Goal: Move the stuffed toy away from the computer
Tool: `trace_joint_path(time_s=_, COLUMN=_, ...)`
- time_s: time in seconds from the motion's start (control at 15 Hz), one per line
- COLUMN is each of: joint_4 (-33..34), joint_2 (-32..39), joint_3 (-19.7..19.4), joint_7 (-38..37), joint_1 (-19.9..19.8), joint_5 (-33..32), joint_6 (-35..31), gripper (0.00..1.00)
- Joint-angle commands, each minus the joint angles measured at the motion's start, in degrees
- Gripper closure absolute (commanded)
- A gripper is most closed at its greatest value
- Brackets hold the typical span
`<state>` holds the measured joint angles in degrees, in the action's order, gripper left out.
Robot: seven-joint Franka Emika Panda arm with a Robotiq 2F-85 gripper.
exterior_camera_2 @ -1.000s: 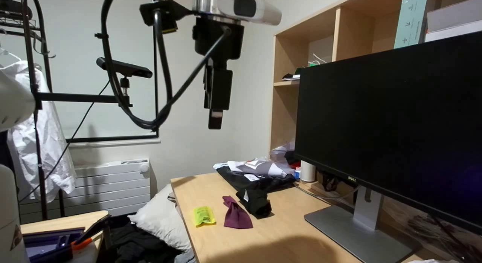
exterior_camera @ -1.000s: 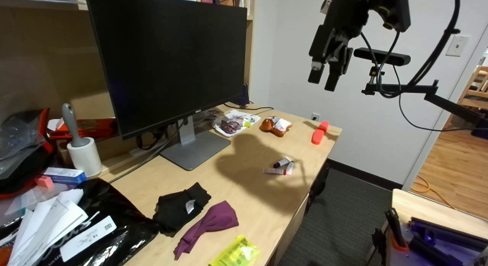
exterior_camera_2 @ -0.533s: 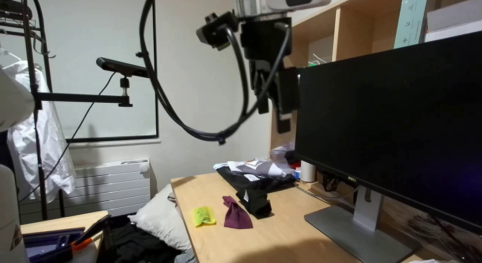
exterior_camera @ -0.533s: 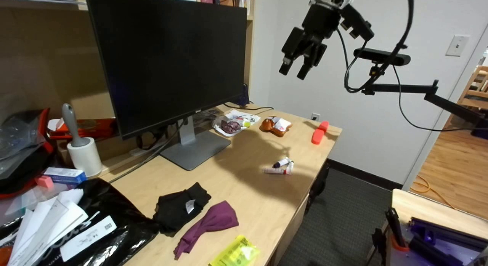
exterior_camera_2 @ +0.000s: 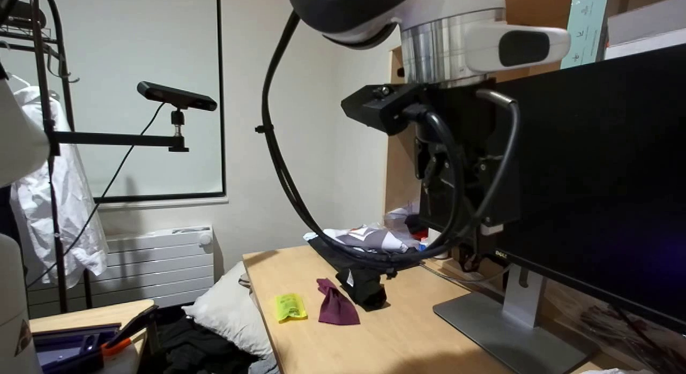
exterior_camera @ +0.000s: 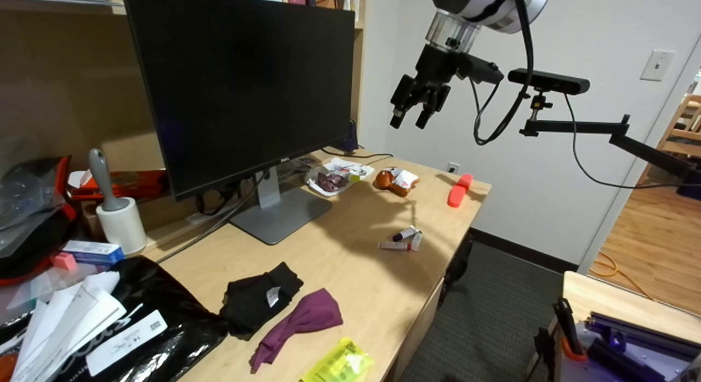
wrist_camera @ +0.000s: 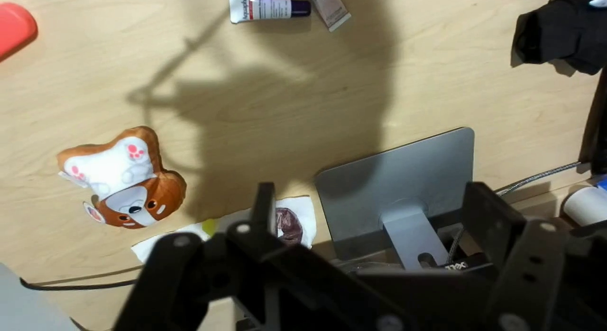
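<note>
1. Black two-fingered gripper [exterior_camera: 409,120]: lower than half a second earlier in both exterior views; in an exterior view it now covers more of the large black flat-screen monitor [exterior_camera_2: 595,202]. Fingers [wrist_camera: 264,203] wide apart, held above the pale wooden desk [exterior_camera: 334,253].
2. Small orange-brown and white plush toy [wrist_camera: 125,179]: unmoved, lying near the desk's short edge beside the white wall [exterior_camera: 520,179], apart from the monitor's flat grey stand [wrist_camera: 355,203].
3. White sheet [wrist_camera: 308,216] bearing a dark purple crinkled piece [wrist_camera: 289,225]: between stand and toy, toward the back edge, partly hidden by the gripper in the wrist view.
4. Elongated red object [exterior_camera: 459,191]: near the front corner of the same short edge. Three small labelled tubes [exterior_camera: 394,246]: nearer the front edge.
5. Black folded cloth [exterior_camera: 257,302], purple gathered cloth [exterior_camera: 301,322] and yellow plastic packet [exterior_camera: 337,365]: farther from the short edge, the packet closest to the front edge.
6. Toy, orientation: face and belly up, head toward the back edge, printed paws toward the front; long axis oblique to the desk's edges.
</note>
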<state>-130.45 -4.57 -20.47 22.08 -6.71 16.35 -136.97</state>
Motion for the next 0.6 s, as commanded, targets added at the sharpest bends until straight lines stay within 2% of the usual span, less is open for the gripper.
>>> trace_joint_path(time_s=0.0, joint_4=0.08, joint_2=-0.03, joint_3=1.98, joint_7=0.04, joint_1=-1.99, joint_5=0.15, joint_6=0.11, gripper=0.00)
trace_joint_path(time_s=0.2, joint_4=0.65, joint_2=1.13, joint_3=2.07, joint_7=0.77, joint_1=-1.82, joint_5=1.72, joint_6=-0.80, gripper=0.00)
trace_joint_path(time_s=0.33, joint_4=3.68, joint_2=6.04, joint_3=2.44, joint_7=1.37, joint_1=-2.12, joint_5=1.53, joint_6=-1.43, gripper=0.00)
trace_joint_path(time_s=0.53, joint_4=10.14, joint_2=16.22, joint_3=3.36, joint_7=2.40, joint_1=-3.45, joint_5=1.71, joint_6=-5.77, gripper=0.00)
